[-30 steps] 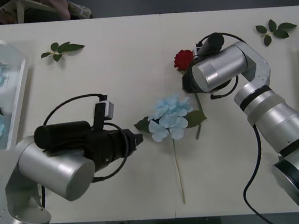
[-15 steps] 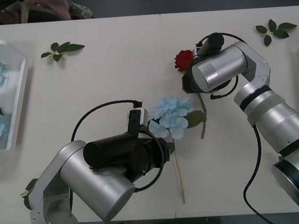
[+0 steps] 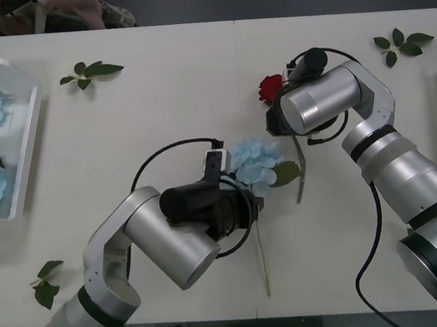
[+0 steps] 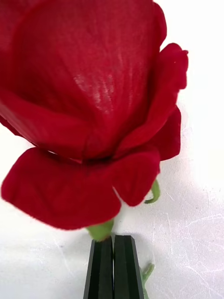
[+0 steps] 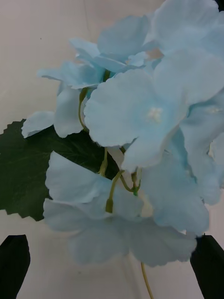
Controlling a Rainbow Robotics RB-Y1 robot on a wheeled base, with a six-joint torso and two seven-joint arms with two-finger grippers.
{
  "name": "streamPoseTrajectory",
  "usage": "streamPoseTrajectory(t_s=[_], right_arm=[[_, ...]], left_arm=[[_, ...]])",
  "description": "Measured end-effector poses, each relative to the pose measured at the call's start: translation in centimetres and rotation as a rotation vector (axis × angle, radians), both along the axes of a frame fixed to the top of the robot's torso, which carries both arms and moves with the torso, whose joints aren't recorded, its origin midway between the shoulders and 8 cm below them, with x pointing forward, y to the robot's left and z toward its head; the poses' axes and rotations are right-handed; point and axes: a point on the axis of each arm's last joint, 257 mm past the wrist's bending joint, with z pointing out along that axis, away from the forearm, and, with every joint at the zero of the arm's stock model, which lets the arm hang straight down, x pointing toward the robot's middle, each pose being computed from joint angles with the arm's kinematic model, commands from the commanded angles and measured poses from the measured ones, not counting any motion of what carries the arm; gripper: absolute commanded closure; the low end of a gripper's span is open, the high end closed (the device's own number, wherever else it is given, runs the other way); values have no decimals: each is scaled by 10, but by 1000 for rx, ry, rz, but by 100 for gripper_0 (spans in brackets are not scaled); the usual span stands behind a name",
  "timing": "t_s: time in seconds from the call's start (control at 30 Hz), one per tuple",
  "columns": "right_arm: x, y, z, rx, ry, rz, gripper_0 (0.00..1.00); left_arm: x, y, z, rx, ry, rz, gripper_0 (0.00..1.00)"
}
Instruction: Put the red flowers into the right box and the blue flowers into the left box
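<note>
Swinging inward across the pale table [image 3: 159,115], the left gripper [image 5: 112,264] now straddles the blue hydrangea [image 3: 254,163], fingers apart. Right gripper [image 4: 114,266] pinches the red rose [image 3: 270,88] stem, mid-table.

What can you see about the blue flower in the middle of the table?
The blue flower is a pale sky-blue cluster of many small, cloth-like petals, with dark green leaves and a thin stem running toward the robot. It lies flat on the white table. The left gripper is open, one black finger on each side of the cluster's base, not yet closed on it.
</note>
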Motion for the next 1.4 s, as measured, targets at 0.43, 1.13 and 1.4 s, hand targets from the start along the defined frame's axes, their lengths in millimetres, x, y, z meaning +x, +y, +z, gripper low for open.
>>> streamPoseTrajectory(t_s=[0.43,1.13,1.4], right_arm=[[-18,-27,32,-63,66,-20,100],[-9,-29,54,0,24,-28,1],[-1,-24,37,11,7,-33,1]], left_arm=[[14,-29,-9,-40,57,13,0],[20,-35,-17,56,16,-28,0],[17,-37,-34,130,16,-71,0]])
